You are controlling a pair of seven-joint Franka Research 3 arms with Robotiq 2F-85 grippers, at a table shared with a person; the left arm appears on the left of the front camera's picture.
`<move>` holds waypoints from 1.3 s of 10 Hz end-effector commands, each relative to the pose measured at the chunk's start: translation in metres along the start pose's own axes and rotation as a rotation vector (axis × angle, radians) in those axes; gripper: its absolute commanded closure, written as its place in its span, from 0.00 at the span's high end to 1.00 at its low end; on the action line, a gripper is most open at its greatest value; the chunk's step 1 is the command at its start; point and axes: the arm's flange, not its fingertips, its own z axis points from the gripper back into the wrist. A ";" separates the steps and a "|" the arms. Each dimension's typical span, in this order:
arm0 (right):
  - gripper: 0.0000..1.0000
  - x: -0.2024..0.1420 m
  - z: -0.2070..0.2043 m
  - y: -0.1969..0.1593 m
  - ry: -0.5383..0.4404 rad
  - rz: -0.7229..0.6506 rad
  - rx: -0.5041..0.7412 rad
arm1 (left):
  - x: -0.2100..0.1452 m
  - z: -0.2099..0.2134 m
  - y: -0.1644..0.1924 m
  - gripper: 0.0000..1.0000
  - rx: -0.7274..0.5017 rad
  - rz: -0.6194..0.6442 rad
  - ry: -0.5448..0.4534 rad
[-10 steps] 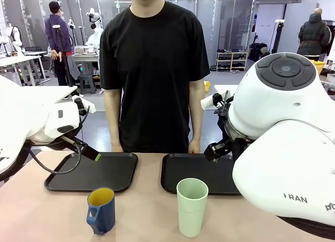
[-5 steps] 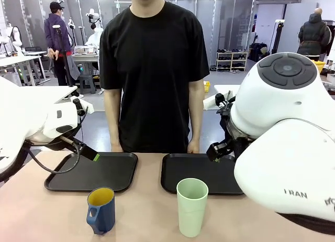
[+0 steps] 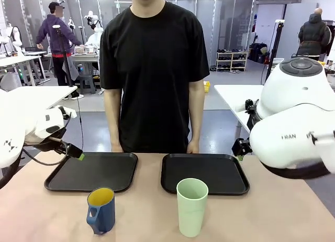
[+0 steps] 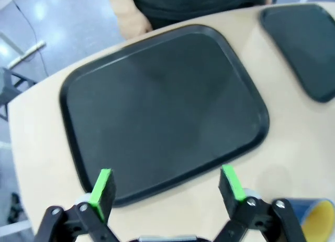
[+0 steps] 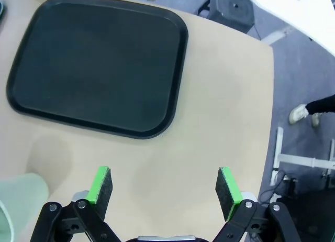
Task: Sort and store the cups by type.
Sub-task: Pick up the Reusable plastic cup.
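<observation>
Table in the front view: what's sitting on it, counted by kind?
black trays: 2
blue mug: 1
green tumbler: 1
Total: 4

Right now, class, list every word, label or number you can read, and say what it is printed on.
"RAN": on the white shell of the right arm; the letter before it is unclear.
Dark marks on the left arm: too small to read.
No print on the mug or the tumbler.

Grey floor (image 3: 222, 124), white table (image 3: 236, 95) R, shoe rack (image 3: 232, 60) nr glass wall (image 3: 222, 19).
</observation>
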 end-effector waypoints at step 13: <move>1.00 0.012 -0.023 -0.026 0.057 -0.043 0.034 | 0.008 -0.008 0.019 1.00 0.001 0.063 -0.004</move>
